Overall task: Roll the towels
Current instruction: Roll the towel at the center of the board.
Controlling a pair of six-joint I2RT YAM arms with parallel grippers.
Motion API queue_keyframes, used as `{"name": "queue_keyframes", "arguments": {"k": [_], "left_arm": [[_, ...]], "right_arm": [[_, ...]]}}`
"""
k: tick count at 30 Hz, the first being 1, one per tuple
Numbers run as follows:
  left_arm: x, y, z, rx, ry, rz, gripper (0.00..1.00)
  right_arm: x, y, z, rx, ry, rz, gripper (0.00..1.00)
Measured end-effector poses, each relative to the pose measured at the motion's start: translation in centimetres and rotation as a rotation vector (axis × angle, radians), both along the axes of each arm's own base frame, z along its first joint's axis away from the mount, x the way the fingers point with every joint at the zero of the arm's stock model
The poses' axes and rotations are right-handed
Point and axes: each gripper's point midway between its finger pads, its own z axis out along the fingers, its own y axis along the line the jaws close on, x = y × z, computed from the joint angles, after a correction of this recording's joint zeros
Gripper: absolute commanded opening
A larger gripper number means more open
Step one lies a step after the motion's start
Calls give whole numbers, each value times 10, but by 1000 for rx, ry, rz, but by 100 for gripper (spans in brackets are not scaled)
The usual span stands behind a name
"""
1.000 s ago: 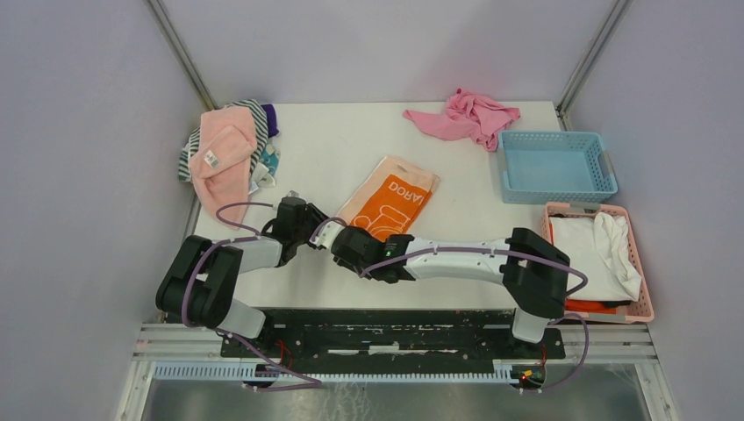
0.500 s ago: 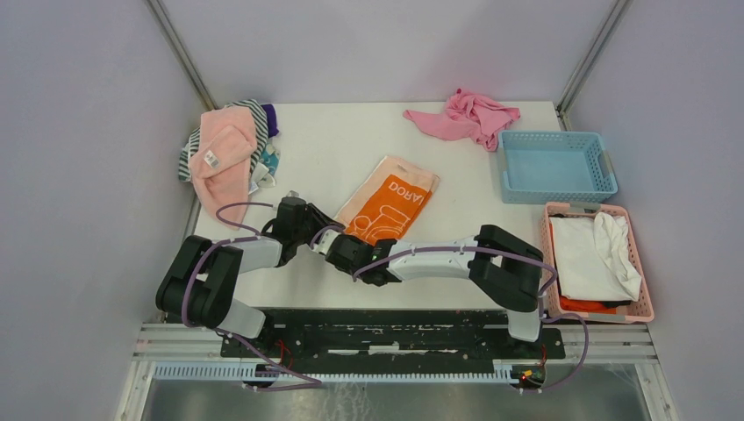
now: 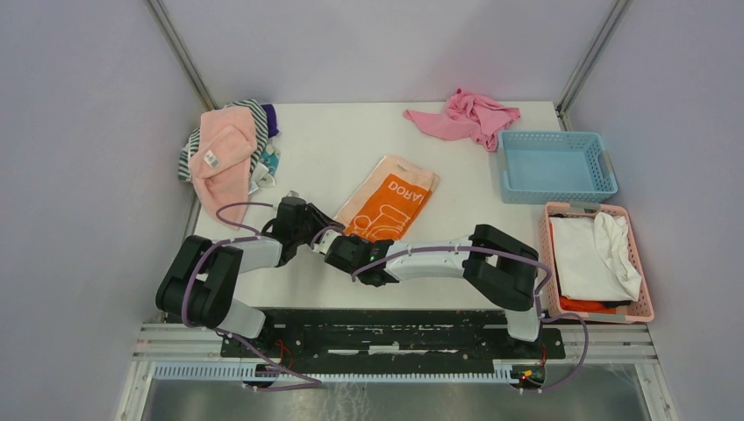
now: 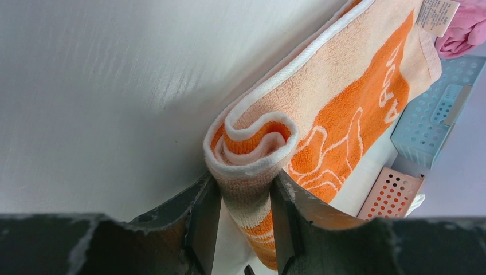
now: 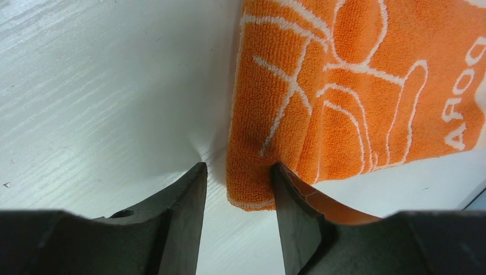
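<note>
1. Upper left of the overhead view: the plain pale pink terry towel point(image 3: 219, 153) with its white label lies unrolled on a heap of striped cloth point(image 3: 187, 158) at the edge of the white table point(image 3: 333, 140). It has not shifted over the last second.

2. Lower left of centre: the left arm has held its pose. The left claw point(image 4: 243, 183) is clenched on the near end of the orange terry towel with a white pattern point(image 3: 390, 206). In the left wrist view that end is curled into a loose spiral and nipped between both fingers.

3. Centre: the rest of the orange towel lies flat on the table, running up and to the right. Its position is unchanged.

4. Just right of the left claw: the right claw point(image 5: 238, 172) has slid a little to the left along the towel's near edge, with its elbow folding inward. Its jaws have also widened. In the right wrist view the towel's folded corner sits between the fingers. One finger touches the corner and the other stands clear, so the right claw is released.

5. Assessment: the roll is only started. The right claw appears to be re-seating for a fresh hold. With one claw alone pinning the spiral, it may slacken. The pink towel is not yet begun.
</note>
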Motion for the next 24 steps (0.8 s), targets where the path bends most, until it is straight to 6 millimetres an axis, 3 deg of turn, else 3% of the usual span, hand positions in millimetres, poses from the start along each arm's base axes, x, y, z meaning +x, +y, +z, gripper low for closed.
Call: {"name": "queue_keyframes", "arguments": {"k": [6, 18, 21, 24], "left_arm": [[0, 0, 0, 1, 1, 0, 44], [1, 0, 0, 7, 11, 1, 44], [1, 1, 0, 12, 14, -2, 44], [3, 0, 0, 23, 14, -10, 44]], "right_arm": [[4, -2, -2, -10, -2, -4, 54], [37, -10, -6, 66, 31, -96, 53], [45, -12, -8, 89, 52, -113, 45], [53, -10, -10, 93, 64, -118, 23]]}}
